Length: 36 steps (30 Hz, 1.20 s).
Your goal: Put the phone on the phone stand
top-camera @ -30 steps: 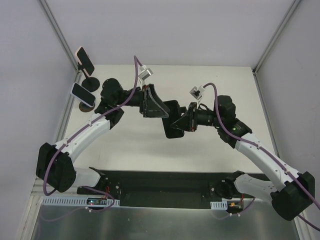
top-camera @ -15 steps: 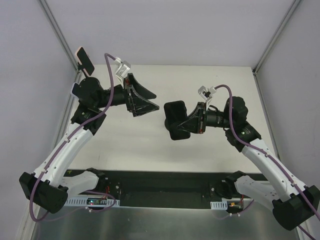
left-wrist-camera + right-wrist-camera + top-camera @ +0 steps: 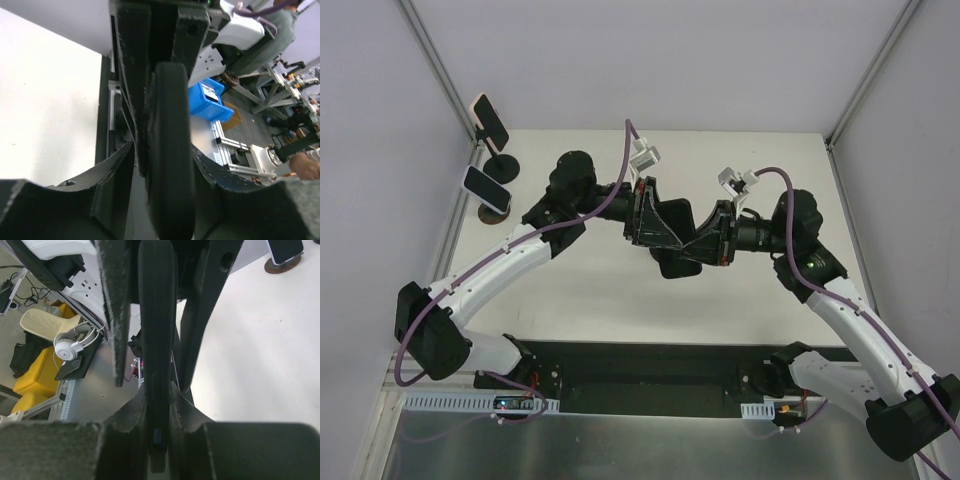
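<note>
over table [image 3: 600, 292], phone [image 3: 157, 315] tight in right hand [image 3: 159, 397]; left hand [image 3: 165, 160] at its other end, grip unclear

No text readable anywhere. Phone [image 3: 157, 340] edge between right fingers [image 3: 125, 427]: no legible marking. Blue bin [image 3: 200, 97] beyond left fingers [image 3: 112, 180]: white label, print too small to read.

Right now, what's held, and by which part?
Right gripper pinches the black phone across its flat faces. Left gripper straddles the other end; its grip cannot be told.
</note>
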Motion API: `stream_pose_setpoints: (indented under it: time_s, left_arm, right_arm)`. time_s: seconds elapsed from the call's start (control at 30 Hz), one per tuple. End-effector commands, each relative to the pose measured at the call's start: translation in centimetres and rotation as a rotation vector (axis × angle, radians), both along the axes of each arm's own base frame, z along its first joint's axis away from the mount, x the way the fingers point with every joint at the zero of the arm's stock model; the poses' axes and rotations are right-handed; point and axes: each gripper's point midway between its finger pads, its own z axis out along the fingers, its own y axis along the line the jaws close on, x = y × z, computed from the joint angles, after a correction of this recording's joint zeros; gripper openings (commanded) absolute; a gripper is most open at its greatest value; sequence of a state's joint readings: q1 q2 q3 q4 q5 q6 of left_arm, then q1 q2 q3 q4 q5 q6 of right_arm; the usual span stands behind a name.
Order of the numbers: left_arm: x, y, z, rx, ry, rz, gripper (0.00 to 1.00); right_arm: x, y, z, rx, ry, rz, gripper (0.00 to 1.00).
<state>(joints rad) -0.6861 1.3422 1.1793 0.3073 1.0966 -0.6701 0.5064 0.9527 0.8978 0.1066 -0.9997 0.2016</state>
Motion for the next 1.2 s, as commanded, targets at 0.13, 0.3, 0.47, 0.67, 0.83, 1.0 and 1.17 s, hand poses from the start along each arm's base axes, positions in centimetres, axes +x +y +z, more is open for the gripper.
stream_pose_setpoints:
  time_s: [0.13,0.3,0.47,0.67,0.83,1.0,1.17]
  left_arm:
    - [0.3,0.0,4.8,-0.128,-0.081,-0.023,0.42]
    - [1.2,0.5,6.2,-0.189,-0.055,0.007,0.31]
    - [1.7,0.8,6.1,-0.188,-0.036,0.008,0.14]
    - [1.2,0.8,5.8,-0.163,-0.048,-0.003,0.04]
    - [0.2,0.9,5.5,-0.149,-0.076,-0.054,0.11]
    - [0.6,1.1,5.0,-0.12,-0.121,0.003,0.0]
    - [7.2,2.7,3.3,0.11,-0.206,0.471,0.0]
  right_arm:
    - [-1.4,-0.3,3.7,0.078,-0.171,0.029,0.01]
    - [-1.5,-0.5,3.4,0.079,-0.175,0.014,0.01]
    - [-1.4,-0.6,3.3,0.077,-0.175,0.002,0.01]
    - [-1.2,-0.5,3.4,0.074,-0.183,-0.011,0.01]
    - [-0.7,-0.4,3.5,0.071,-0.184,-0.026,0.01]
    - [0.1,-0.4,2.3,0.024,-0.154,-0.07,0.05]
    - [4.1,-2.7,-1.3,-0.165,-0.097,-0.359,0.93]
